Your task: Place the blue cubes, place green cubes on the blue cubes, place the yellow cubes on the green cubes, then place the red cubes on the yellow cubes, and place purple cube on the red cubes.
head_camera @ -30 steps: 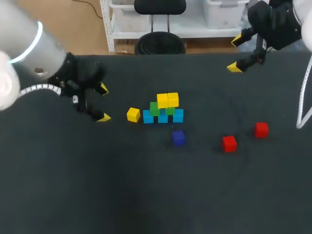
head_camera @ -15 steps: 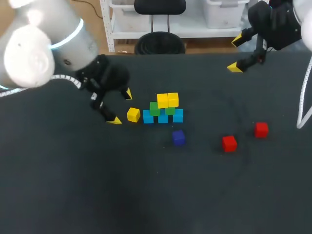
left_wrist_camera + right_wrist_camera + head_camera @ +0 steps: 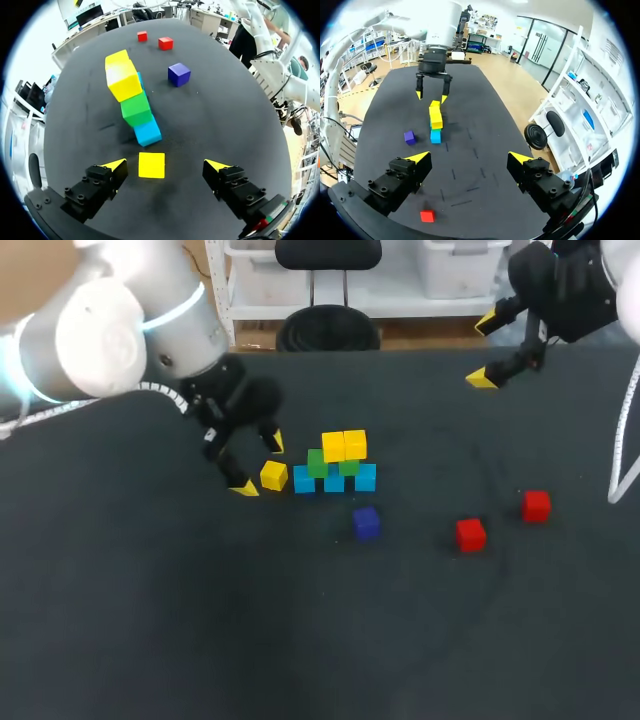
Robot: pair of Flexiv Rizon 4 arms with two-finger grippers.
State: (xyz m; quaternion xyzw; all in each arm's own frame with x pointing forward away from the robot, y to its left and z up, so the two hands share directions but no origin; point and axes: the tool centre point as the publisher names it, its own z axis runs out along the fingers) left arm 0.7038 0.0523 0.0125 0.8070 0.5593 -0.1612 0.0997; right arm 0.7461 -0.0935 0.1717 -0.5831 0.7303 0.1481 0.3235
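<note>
Swinging inward, the left arm (image 3: 130, 320) now holds its jaws spread wide either side of the loose yellow cube (image 3: 273, 475) (image 3: 151, 165), not touching it. The cube lies on the black table (image 3: 200, 620) just beside the blue, green and yellow cube stack (image 3: 336, 462). The right arm (image 3: 565, 285) hangs at the far edge, jaws apart.

The head camera is looking down on the whole table (image 3: 200, 620) from above and behind. The left wrist camera is hanging close over the loose yellow cube (image 3: 151, 165), facing the stack (image 3: 135, 107) just beyond. The right wrist camera is looking from well back across the table, sharing the stack and the left gripper (image 3: 431, 96).
</note>
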